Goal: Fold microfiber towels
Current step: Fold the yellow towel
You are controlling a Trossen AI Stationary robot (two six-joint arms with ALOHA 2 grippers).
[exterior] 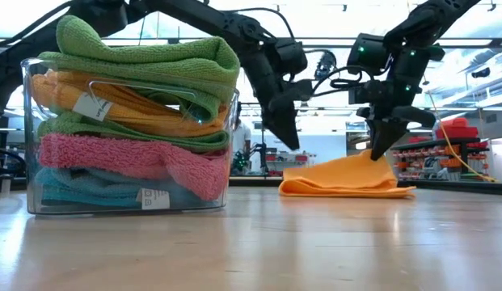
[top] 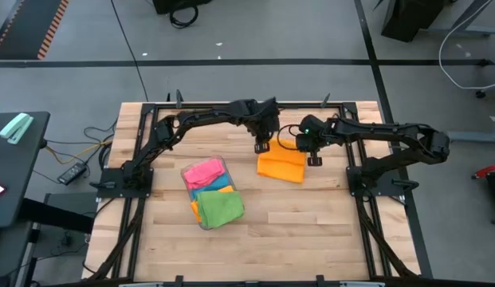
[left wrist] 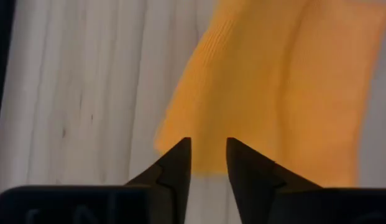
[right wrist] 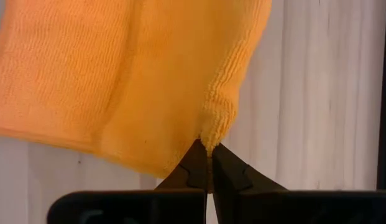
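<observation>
Two claws at orange towel [top: 280, 165]: right claw [right wrist: 208, 160] pinching its edge, left claw [left wrist: 209, 163] slightly spread, empty.

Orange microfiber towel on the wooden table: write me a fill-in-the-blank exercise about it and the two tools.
1. The right tool pinches a corner of the folded ____ microfiber towel.
2. The left tool above it stands ____, holding nothing.
3. The clear plastic tray holds a stack topped by a ____ towel.
4. The towel lies on the ____ table.

Answers: orange; open; green; wooden
</observation>
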